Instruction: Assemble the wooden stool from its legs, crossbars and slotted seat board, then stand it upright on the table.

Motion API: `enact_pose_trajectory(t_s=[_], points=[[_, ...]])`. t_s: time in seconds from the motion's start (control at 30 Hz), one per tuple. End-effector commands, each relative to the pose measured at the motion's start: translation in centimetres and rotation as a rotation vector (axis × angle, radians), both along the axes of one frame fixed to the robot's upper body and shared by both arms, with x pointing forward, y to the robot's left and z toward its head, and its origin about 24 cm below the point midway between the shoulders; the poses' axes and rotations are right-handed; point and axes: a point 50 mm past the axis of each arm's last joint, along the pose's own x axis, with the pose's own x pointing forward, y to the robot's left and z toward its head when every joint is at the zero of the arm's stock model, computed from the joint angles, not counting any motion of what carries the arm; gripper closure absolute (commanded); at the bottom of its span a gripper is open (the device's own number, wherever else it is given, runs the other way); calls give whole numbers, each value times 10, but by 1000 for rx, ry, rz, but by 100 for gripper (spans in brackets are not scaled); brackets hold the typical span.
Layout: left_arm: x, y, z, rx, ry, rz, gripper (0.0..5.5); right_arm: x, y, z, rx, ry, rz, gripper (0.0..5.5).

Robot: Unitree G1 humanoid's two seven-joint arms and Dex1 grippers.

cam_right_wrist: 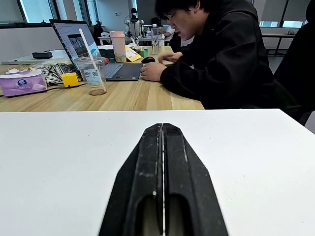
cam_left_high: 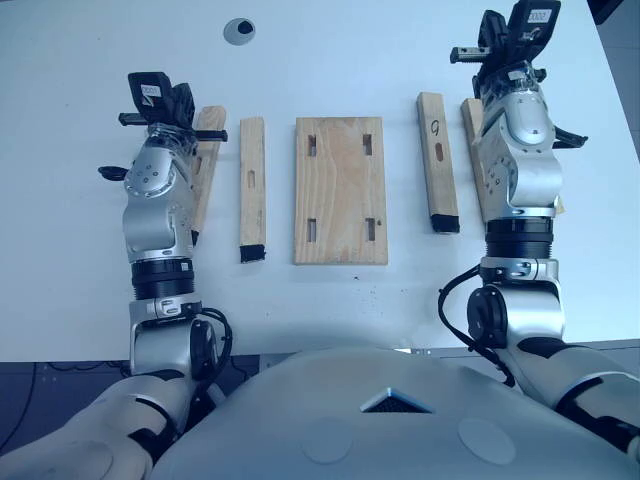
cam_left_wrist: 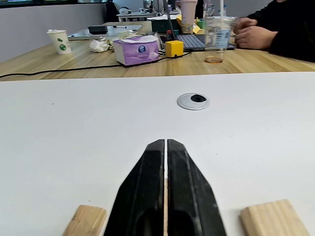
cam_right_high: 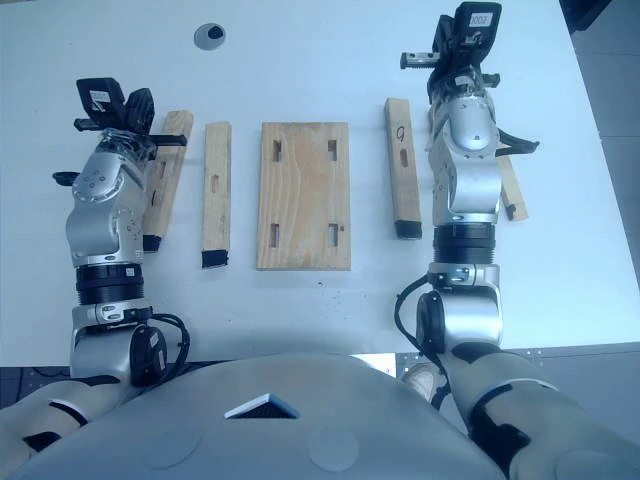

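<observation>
You are at the very start: on the white table (cam_left_high: 330, 70) every part lies flat and apart, with nothing joined. The slotted seat board (cam_left_high: 340, 190) sits in the middle, between your arms. Beside it on either side lies a black-tipped slotted piece, the left inner leg (cam_left_high: 252, 185) and the right inner leg (cam_left_high: 437, 165). Further out, the left outer piece (cam_left_high: 207, 175) and the right outer pieces (cam_right_high: 512, 195) lie partly under your arms, so I cannot tell leg from crossbar there. The left gripper (cam_left_wrist: 166, 145) hovers near the far end of the left outer piece, pinched together and empty. The right gripper (cam_right_wrist: 162, 128) is likewise closed on nothing, beyond the right-hand parts. As I judge it, the next move calls for spreading one gripper's fingers and lowering onto a leg across its width.
</observation>
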Motion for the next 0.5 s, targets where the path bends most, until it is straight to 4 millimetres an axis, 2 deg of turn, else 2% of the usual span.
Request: enact_pose_trajectory(t_s=[0.03, 0.2, 0.5], points=[[5, 2, 3, -8, -4, 17, 546, 1, -3, 3, -5, -9, -17, 550], [7, -6, 2, -33, -16, 18, 546, 7, -5, 10, -27, -29, -3, 550], [10, -2, 1, -30, -18, 27, 546, 8, 1, 9, -46, -32, 24, 550]])
